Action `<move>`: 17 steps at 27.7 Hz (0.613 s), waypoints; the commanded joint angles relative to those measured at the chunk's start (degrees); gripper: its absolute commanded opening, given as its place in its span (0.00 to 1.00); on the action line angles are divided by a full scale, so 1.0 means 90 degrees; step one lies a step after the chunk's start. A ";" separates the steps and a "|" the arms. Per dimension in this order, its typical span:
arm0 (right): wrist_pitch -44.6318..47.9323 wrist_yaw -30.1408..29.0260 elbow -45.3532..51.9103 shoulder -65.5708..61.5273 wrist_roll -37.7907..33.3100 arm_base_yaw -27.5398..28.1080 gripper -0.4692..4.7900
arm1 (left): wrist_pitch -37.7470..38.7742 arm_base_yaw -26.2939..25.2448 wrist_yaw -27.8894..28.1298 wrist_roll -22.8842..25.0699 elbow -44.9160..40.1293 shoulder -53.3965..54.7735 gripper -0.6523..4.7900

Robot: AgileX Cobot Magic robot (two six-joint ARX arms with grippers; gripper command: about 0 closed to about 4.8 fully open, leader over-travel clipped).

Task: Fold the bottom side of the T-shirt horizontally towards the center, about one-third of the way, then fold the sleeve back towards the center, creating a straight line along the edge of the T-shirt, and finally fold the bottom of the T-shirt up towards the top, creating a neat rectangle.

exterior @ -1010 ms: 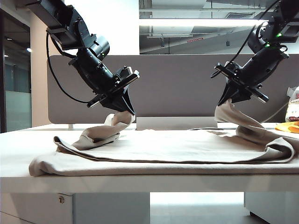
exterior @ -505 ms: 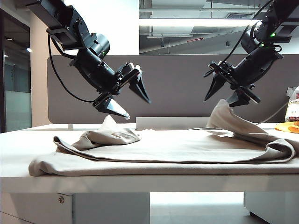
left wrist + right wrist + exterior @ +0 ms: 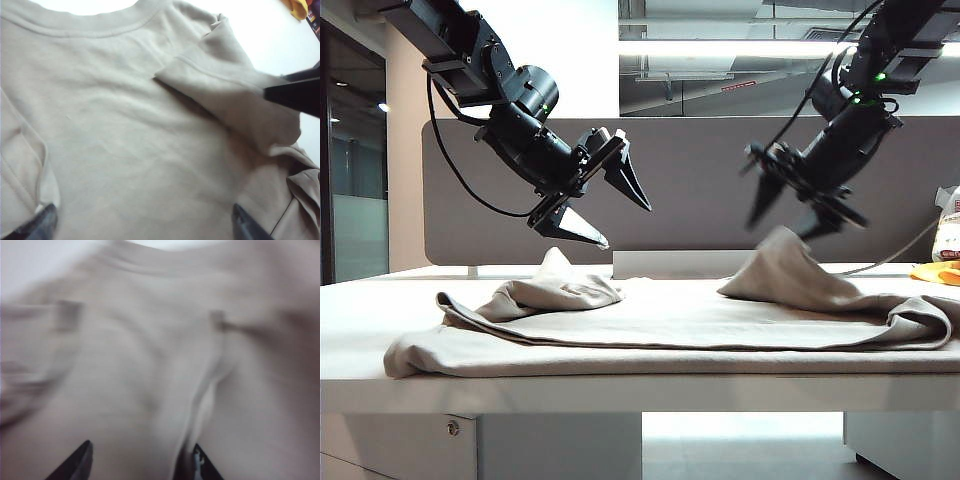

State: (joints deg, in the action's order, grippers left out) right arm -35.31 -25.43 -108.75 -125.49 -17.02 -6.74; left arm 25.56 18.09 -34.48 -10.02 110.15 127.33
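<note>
- The table (image 3: 360, 300) is a white slab spanning the exterior view, with a grey partition (image 3: 700, 180) standing behind it.
- The T-shirt (image 3: 660, 325) lies spread across most of the table — light beige, wrinkly, folded over itself in layers. Its near edge runs along the table's front; a bunched fold sits at about 9 o'clock of the cloth and a peaked hump rises toward 2 o'clock.
- In the left wrist view the T-shirt (image 3: 125, 140) fills the picture, collar band at the far side, with 1 sleeve (image 3: 230, 95) folded back over the chest, its stitched hem showing.
- In the right wrist view the T-shirt (image 3: 160, 365) is blurred; only soft folds can be made out.
- The left gripper (image 3: 598, 200) hangs above the bunched fold at the 9 o'clock side, clear of the cloth, its 2 fingers spread wide apart and holding nothing. In its own view the left gripper (image 3: 142, 227) shows 2 dark tips far apart over the shirt.
- The right gripper (image 3: 785, 215) hovers just over the peaked hump at the 2 o'clock side — blurred, fingers apart. Whether a tip brushes the cloth I cannot tell. In its own view the right gripper (image 3: 142, 462) shows 2 separated tips with cloth beyond them.
- A yellow-orange item (image 3: 935, 272) lies at the table's 3 o'clock edge, apart from the shirt.
</note>
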 commanded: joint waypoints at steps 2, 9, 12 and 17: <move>-0.0328 0.1231 -0.0029 0.0007 0.0886 0.0007 0.57 | 0.0151 0.0000 -0.0027 0.0022 0.0041 -0.0049 0.97; 0.0240 0.0061 -0.0112 0.0010 0.1061 -0.0017 0.57 | 0.0175 0.0000 0.0010 0.0039 0.0041 -0.0049 0.97; 0.0163 0.0954 -0.0114 0.0027 0.1144 -0.0141 0.57 | 0.0177 0.0000 0.0017 0.0036 0.0041 -0.0049 0.97; -0.0238 0.3801 -0.0119 0.0049 0.3019 -0.0466 0.61 | 0.0199 -0.0002 0.0053 0.0063 0.0041 -0.0049 0.97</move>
State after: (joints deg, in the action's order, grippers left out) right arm -38.20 6.79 -109.54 -125.69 8.45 -10.76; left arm 27.66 18.06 -34.04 -9.91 110.26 127.33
